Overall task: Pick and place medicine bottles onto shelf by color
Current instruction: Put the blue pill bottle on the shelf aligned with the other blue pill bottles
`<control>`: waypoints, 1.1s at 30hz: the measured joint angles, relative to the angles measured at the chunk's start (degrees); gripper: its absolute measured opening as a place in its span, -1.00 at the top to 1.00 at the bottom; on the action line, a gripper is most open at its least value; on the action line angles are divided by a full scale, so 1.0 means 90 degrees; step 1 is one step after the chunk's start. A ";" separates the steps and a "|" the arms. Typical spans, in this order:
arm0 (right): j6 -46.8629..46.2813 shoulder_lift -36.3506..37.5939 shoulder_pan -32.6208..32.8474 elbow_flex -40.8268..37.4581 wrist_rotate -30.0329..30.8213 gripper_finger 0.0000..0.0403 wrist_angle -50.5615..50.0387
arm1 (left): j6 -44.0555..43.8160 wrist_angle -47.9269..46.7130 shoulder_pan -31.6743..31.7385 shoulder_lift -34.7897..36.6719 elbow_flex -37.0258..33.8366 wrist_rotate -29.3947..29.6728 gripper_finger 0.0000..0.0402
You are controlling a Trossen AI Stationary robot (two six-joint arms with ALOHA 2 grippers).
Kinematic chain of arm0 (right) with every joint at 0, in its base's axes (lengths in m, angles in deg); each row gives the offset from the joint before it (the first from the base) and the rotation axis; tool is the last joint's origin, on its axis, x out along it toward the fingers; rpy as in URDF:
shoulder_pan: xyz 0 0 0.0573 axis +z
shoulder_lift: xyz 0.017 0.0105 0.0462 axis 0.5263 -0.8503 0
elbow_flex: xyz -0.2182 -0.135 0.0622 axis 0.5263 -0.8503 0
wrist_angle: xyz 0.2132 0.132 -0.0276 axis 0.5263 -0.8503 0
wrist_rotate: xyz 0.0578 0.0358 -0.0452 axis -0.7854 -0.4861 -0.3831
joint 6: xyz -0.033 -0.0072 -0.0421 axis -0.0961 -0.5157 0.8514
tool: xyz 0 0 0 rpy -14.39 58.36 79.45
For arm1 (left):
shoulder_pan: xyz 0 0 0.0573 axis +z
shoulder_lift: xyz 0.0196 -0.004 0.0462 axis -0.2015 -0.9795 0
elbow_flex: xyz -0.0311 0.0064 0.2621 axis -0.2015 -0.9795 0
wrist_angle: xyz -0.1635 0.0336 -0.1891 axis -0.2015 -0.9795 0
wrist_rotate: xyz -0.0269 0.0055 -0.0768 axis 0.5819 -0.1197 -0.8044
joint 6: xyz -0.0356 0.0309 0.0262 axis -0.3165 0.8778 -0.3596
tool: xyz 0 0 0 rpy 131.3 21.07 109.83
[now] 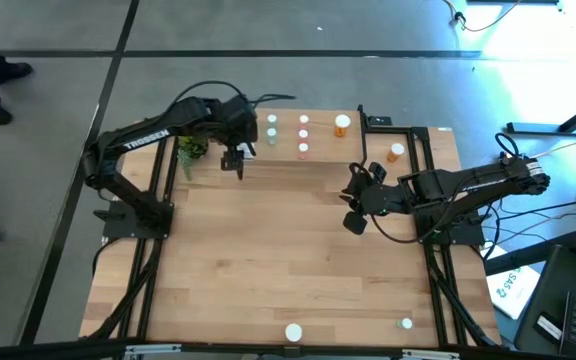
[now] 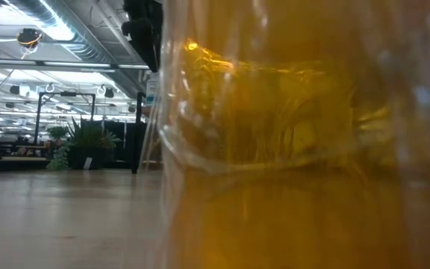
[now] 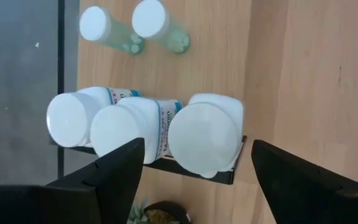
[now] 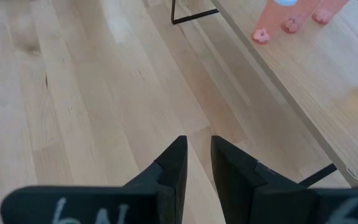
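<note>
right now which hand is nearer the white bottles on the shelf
Left. The left hand hangs open right over the white bottles at the shelf end; the right hand is out over the table, empty.

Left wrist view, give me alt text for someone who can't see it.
The left gripper, fingers wide open and empty, hangs over three white bottles clustered at the end of the shelf. Two pale green bottles stand farther along it.

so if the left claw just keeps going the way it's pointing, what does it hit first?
Probably the white medicine bottles at the end of the shelf. The left claw hangs open over them, the nearest white cap centred between its fingers. Depth is unclear, so clearance can't be judged.
</note>
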 joint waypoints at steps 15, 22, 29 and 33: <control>0.0002 0.0000 0.0000 0.0000 0.0004 0.63 0.0010 | -0.0152 0.0135 -0.0598 0.0427 0.0341 0.0373 -0.45; -0.0001 0.0000 0.0000 0.0000 0.0007 0.63 0.0024 | -0.0368 0.0233 -0.1344 0.0601 0.0401 0.0298 -0.45; -0.0005 0.0000 0.0000 0.0000 -0.0114 0.63 0.0058 | -0.0722 0.0069 -0.2324 0.0634 0.0396 -0.0050 -0.45; -0.0005 0.0000 0.0000 0.0000 -0.0109 0.63 0.0058 | -0.1120 -0.0027 -0.2930 0.0630 0.0396 -0.0225 -0.45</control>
